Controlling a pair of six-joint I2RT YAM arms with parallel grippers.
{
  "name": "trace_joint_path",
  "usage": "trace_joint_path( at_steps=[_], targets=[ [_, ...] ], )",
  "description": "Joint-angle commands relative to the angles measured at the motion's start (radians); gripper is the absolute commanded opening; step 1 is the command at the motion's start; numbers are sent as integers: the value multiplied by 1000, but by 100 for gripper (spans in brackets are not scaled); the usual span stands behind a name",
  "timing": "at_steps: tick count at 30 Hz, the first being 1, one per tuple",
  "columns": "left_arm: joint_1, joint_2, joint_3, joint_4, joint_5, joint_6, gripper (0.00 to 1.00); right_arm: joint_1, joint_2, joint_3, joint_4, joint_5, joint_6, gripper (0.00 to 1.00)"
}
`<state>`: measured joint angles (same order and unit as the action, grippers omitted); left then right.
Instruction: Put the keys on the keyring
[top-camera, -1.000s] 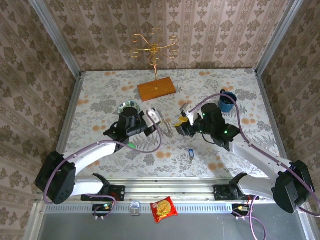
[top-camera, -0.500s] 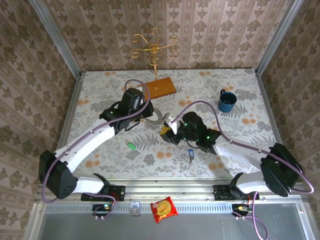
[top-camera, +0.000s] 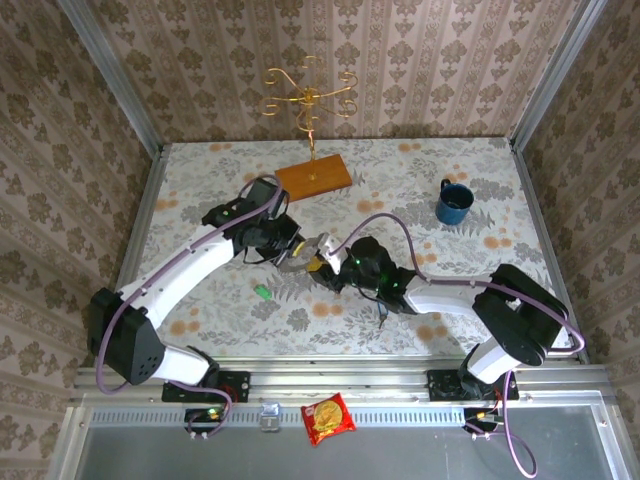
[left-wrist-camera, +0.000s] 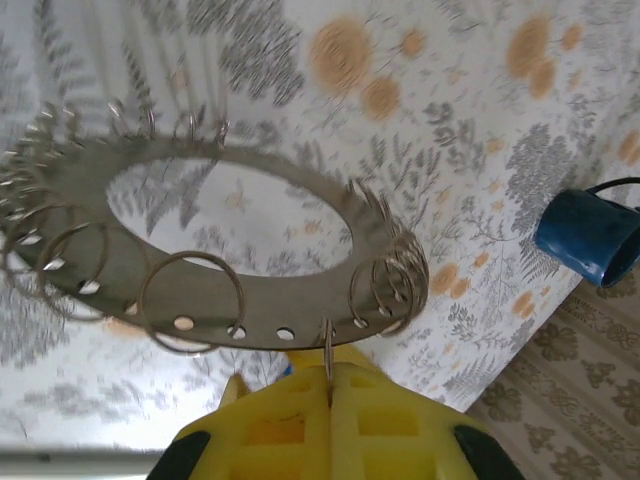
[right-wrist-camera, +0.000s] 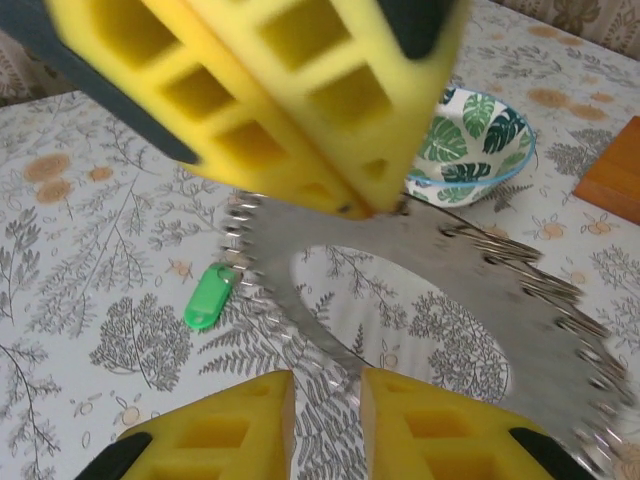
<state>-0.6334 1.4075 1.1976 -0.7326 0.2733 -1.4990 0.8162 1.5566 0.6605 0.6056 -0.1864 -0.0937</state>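
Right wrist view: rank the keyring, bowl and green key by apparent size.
1. keyring, though its nearness to the camera inflates it
2. bowl
3. green key, clearly smallest

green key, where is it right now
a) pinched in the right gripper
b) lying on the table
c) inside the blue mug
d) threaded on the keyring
b: in the right wrist view the green key lies flat on the table, apart from the keyring.
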Motion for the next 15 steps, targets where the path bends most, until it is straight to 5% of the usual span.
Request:
trace_joint_path(
  at_steps=[1,15],
  targets=[
    [0,-7,-3,-63,77,-162,0,12,3,-26,72,20,-48,25],
    [-17,9,1,-73,115,-229,0,55,82,-81,326,90,-132,24]
  ],
)
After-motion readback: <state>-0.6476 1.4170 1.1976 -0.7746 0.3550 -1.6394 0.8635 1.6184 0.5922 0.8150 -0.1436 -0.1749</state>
